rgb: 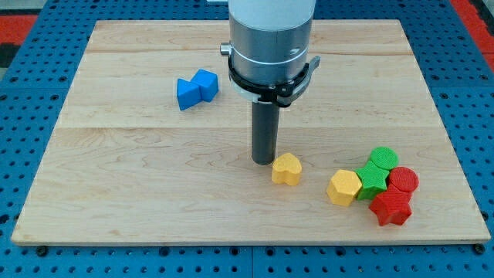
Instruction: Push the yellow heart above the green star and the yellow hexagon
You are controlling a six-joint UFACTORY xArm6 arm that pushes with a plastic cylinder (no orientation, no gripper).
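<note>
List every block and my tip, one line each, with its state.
my tip: down on the board, just left of the yellow heart
yellow heart: alone, left of the cluster
yellow hexagon: against the green star
green star: mid-cluster
blue block: alone, upper left

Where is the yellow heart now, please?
The yellow heart lies right of centre in the view's lower half, just right of my tip, and left of the yellow hexagon.

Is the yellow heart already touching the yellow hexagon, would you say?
No, the yellow heart sits apart from the yellow hexagon, with bare board between them, and my tip is just left of the heart.
</note>
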